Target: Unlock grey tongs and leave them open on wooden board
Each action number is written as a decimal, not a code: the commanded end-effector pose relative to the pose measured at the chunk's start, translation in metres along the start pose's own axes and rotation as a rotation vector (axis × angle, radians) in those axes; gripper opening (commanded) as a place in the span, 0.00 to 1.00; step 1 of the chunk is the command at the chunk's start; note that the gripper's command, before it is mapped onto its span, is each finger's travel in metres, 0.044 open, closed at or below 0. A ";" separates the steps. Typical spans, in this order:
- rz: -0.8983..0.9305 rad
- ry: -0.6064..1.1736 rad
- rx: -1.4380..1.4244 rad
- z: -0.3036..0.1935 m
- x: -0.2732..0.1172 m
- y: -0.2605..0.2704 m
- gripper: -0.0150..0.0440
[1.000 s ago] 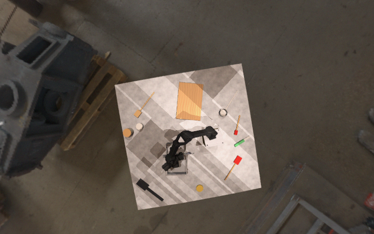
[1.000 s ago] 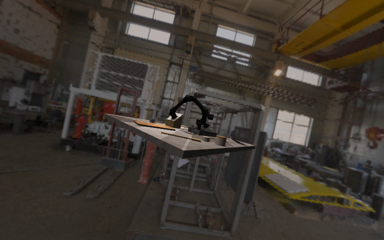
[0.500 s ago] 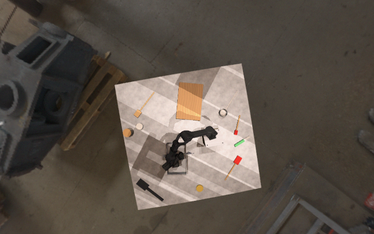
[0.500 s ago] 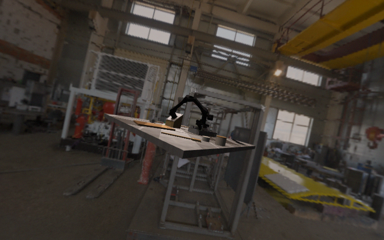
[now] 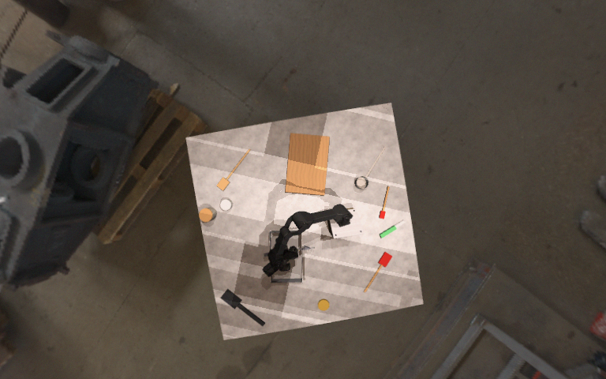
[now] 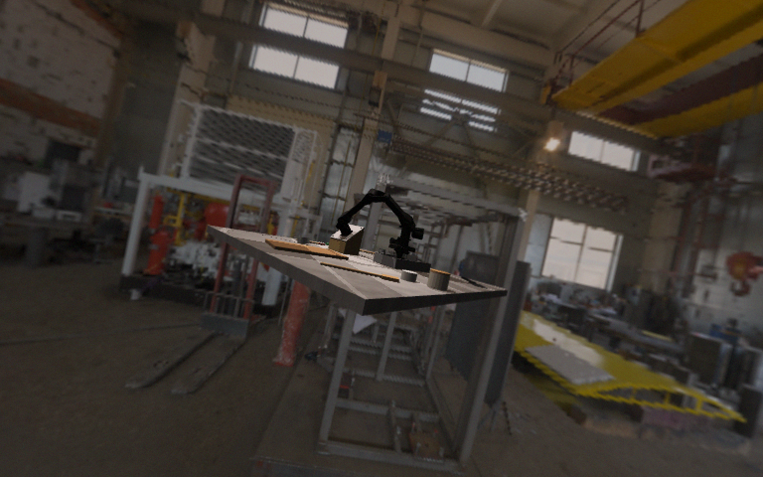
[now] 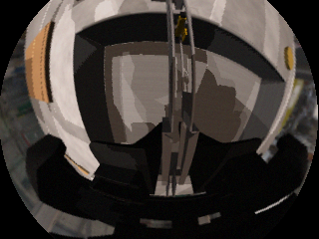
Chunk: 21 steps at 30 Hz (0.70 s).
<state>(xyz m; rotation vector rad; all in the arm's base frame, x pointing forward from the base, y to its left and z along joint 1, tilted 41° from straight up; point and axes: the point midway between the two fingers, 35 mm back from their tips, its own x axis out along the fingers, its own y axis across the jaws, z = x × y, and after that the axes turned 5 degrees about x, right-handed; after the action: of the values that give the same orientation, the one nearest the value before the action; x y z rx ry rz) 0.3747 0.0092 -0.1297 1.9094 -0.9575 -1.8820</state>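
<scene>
The grey tongs (image 7: 172,80) (image 5: 308,248) lie across the roasting tin (image 7: 90,100) (image 5: 286,281) (image 6: 418,266). Their two arms run close together, nearly parallel. A yellow piece (image 7: 182,27) shows between the arms near the top of the wrist view. My gripper (image 7: 171,125) is shut on the tongs, one black finger against each side, above the tin. In the top view my arm hides much of the tin and tongs; in the second the tongs are too small to make out. The wooden board (image 5: 306,160) (image 6: 298,247) (image 7: 40,65) lies flat, apart from the tin.
A white-topped box (image 5: 347,230) (image 6: 344,244) stands under my arm's base. A white round container (image 5: 226,204) and an orange-topped can (image 5: 206,215) stand near one edge. A black spatula (image 5: 230,298) and a yellow disc (image 5: 323,305) lie on the tin's other side. Other utensils lie near the table's edges.
</scene>
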 end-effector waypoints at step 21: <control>-0.002 -0.004 -0.007 -0.005 -0.087 -0.005 0.00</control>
<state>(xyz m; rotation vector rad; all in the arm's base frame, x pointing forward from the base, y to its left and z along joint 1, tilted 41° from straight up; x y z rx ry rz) 0.3766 0.0322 -0.1026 1.8561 -0.9655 -1.9065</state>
